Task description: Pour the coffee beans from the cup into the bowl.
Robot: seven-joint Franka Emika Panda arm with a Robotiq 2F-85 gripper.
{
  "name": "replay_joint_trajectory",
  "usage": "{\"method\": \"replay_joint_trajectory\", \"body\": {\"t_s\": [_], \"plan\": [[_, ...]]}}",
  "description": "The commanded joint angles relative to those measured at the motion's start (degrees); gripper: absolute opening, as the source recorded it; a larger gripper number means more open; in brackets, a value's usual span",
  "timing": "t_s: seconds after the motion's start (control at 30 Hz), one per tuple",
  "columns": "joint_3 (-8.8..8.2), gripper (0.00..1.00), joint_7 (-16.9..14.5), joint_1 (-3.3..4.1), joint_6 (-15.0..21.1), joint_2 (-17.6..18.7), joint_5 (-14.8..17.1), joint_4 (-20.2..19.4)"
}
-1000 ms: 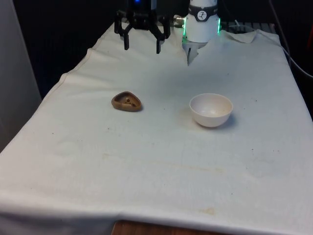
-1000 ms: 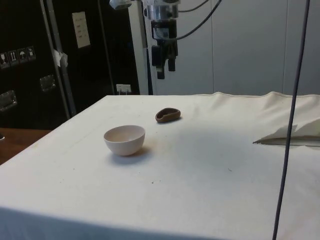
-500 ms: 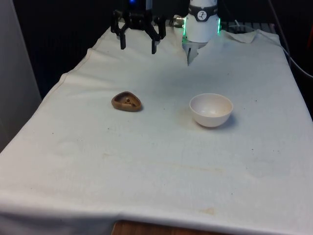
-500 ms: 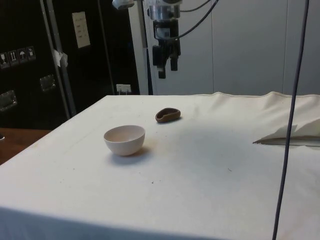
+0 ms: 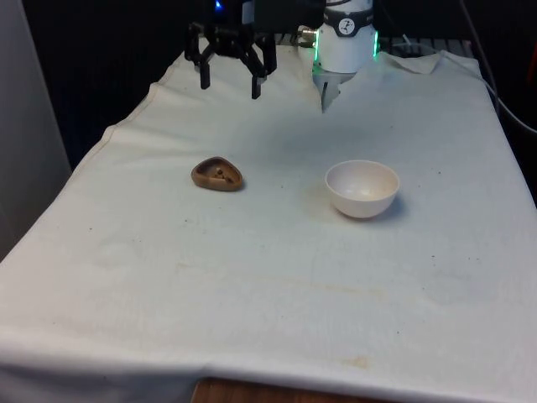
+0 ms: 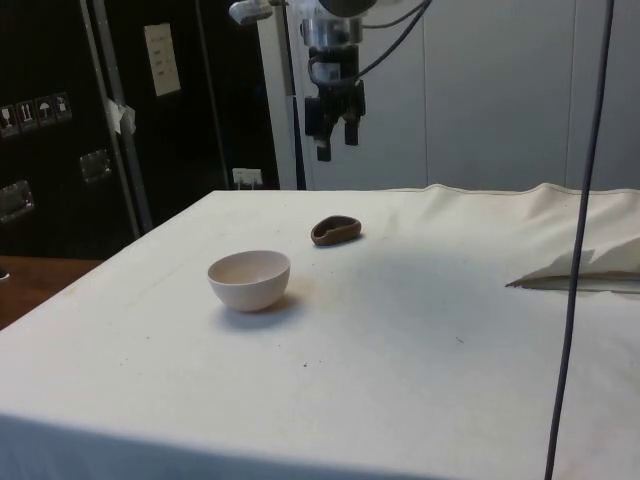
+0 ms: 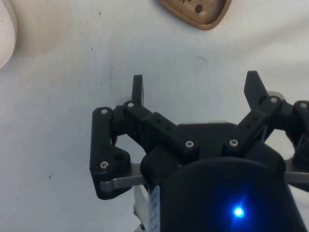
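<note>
A small brown rounded cup [image 5: 217,174] with a few coffee beans in it rests on the white cloth toward the front view's left. The white bowl [image 5: 362,188] stands to the cup's right, a short gap between them. My gripper [image 5: 228,86] hangs high above the table's far end, behind the cup, open and holding nothing. From the side, the gripper [image 6: 337,145] is well above the cup [image 6: 335,230], and the bowl [image 6: 249,279] sits nearer. At the wrist, the open gripper [image 7: 194,79] points down at bare cloth, with the cup [image 7: 195,10] ahead and the bowl's rim [image 7: 5,34] at the edge.
The arm's white base [image 5: 344,46] stands at the far end of the table. A fold of cloth [image 6: 580,268] lies toward the side view's right. A dark cable [image 6: 580,240] hangs down close to the side camera.
My gripper has drifted toward the front view's left, staying high and open. Cup and bowl have not moved.
</note>
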Motion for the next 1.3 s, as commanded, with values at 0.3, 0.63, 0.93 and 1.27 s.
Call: {"method": "replay_joint_trajectory", "body": {"t_s": [0.3,0.63,0.93,1.27], "plan": [[-1.66,1.0,0.97,-0.11,2.41,1.55,-0.11,0.17],[-3.32,1.0,1.6,-0.11,4.3,3.5,0.0,0.57],[-3.72,1.0,3.84,-0.11,5.16,5.39,0.63,0.86],[-3.27,1.0,4.35,-0.34,7.56,8.88,4.93,1.55]]}}
